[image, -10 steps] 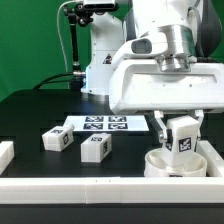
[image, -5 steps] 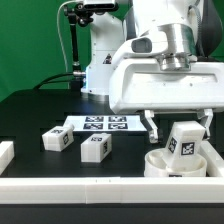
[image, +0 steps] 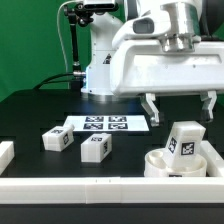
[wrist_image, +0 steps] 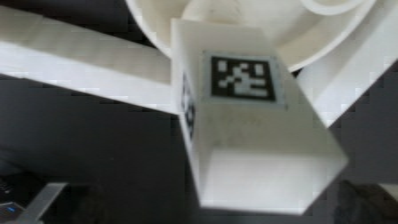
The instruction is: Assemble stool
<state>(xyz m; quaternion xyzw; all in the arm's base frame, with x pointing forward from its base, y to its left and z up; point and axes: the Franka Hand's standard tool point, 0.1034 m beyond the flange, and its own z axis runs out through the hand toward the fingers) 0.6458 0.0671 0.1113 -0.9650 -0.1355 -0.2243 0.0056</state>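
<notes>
We see the gripper (image: 179, 106) hanging above the seat, its two fingers (image: 150, 106) spread wide with nothing between them. Under the gap stands one leg (image: 184, 142), clear of both fingers. Its lower end is in the seat (image: 156, 166) and its tag (image: 184, 146) is turned to the camera. It leans a little toward the exterior view's right. Whether its foot sits fully home in the seat we cannot tell, since the rim hides it.

The seat rests on the black table (image: 30, 120) at the exterior view's right, just behind the white rail (image: 100, 188) that runs along the front. A second leg (image: 55, 139) and a third leg (image: 95, 148) lie loose on the table toward the exterior view's left, near each other but apart and well away from the seat. Just behind them lies the marker board (image: 105, 124), flat on the table.

In the wrist view the leg (wrist_image: 258, 150) fills the middle of the picture, its tag (wrist_image: 242, 78) sharp and the near end blurred. The seat's (wrist_image: 157, 20) curved white rim shows beyond it, with dark table on either side
</notes>
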